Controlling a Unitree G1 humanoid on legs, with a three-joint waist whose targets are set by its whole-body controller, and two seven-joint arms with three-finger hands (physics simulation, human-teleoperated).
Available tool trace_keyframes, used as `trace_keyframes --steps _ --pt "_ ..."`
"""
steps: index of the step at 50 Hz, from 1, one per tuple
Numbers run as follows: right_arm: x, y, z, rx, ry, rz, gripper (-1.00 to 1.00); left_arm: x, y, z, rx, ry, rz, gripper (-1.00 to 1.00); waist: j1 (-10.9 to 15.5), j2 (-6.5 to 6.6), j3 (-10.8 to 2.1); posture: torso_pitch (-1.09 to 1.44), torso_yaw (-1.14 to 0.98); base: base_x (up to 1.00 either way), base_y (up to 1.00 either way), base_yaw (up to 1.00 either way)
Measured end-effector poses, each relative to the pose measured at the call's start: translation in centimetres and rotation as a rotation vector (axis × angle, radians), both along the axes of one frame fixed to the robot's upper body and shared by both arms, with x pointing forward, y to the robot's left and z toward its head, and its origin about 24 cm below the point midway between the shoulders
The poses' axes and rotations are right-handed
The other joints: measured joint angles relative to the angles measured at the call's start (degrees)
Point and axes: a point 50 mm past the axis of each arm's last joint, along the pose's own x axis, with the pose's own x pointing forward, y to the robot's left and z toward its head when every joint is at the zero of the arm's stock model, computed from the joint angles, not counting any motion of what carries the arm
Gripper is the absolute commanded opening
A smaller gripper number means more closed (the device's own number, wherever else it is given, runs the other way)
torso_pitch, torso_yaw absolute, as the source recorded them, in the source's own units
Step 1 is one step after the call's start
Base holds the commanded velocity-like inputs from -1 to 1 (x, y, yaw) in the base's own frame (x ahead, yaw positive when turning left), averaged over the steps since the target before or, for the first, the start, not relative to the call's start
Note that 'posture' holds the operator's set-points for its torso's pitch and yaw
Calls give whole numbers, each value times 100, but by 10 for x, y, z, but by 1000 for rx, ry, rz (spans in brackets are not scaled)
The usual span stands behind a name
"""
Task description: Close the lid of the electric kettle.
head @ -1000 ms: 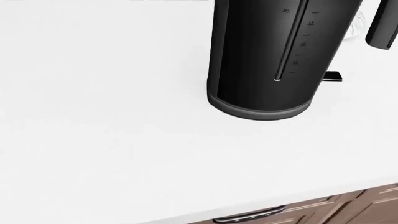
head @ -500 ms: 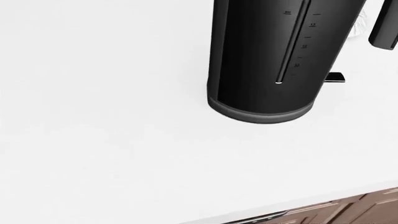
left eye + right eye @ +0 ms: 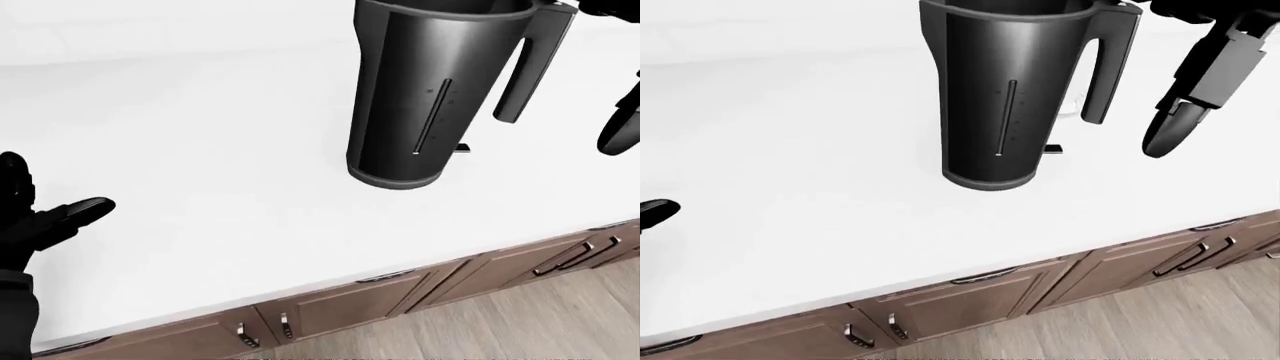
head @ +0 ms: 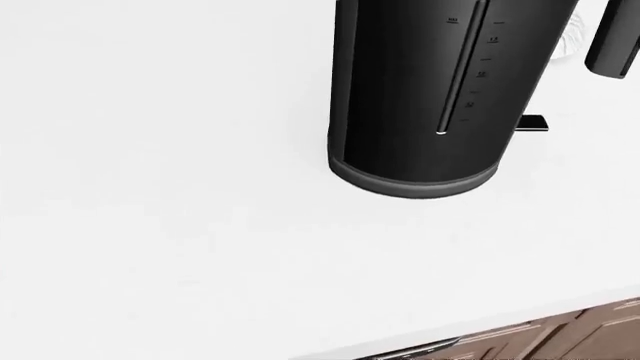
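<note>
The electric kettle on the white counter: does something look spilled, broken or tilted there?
Nothing stands out. The electric kettle stands upright on the counter, with no spill beside it. Its top is cut off by the frame, so the lid cannot be judged.

Whole head view shifted slightly between earlier frames and now: camera motion, not objects. Electric kettle (image 4: 420, 97) base first dropped toward 6 o'clock, then slid a touch toward 9 o'clock. Cabinet strip (image 4: 560, 337) at 5 o'clock narrowed, more white bench (image 4: 160, 225) exposed above it.
</note>
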Motion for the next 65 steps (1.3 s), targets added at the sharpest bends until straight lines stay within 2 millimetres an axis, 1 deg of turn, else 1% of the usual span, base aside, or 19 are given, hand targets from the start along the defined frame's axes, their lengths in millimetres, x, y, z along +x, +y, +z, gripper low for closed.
trace_keyframes --steps 5,9,13,18,21,27,37,47,48,51,54,57,60,65 --pt "-1 1 3 -10 4 15 100 -1 -1 2 3 -2 -3 100 -25 17 9 0 0 0 0 0" --pt "-2 3 5 -18 7 28 99 0 0 0 -1 1 1 100 -46 37 15 0 0 0 0 0" --pt "-2 4 6 -25 6 39 99 -4 0 4 1 -1 2 100 -76 44 17 0 0 0 0 0" --pt "-2 5 7 -38 4 51 99 -5 -1 7 3 -9 3 100 -100 80 18 0 0 0 0 0" --pt "-4 6 10 -44 -2 59 99 -3 -1 5 1 -6 1 100 -111 106 25 0 0 0 0 0" --pt "-8 14 13 -40 -29 100 100 -4 -3 7 5 -4 -3 100 -158 137 50 0 0 0 0 0" --pt "-13 31 10 -43 -88 175 99 -2 -1 6 0 -9 -4 100 -276 269 49 0 0 0 0 0" --pt "-16 44 5 -75 -68 244 99 -1 -1 6 0 -12 -2 100 -407 271 -7 0 0 0 0 0" --pt "-17 46 5 -81 -66 254 99 -4 -1 8 2 -7 2 100 -436 262 0 0 0 0 0 0" --pt "-18 47 5 -87 -56 267 99 -18 -5 24 18 -26 8 100 -477 266 -8 0 0 0 0 0" --pt "-18 48 4 -95 -50 274 100 -22 -7 31 28 -49 7 100 -491 305 -27 0 0 0 0 0" --pt "-19 50 5 -100 -49 283 100 -14 -5 22 10 -38 -2 100 -495 367 -36 0 0 0 0 0" --pt "-20 50 7 -102 -52 292 99 -9 -3 12 -8 -3 -7 100 -519 392 -15 0 0 0 0 0" --pt "-20 50 9 -111 -44 293 100 -8 -3 12 6 -15 -6 100 -513 416 0 0 0 0 0 0"
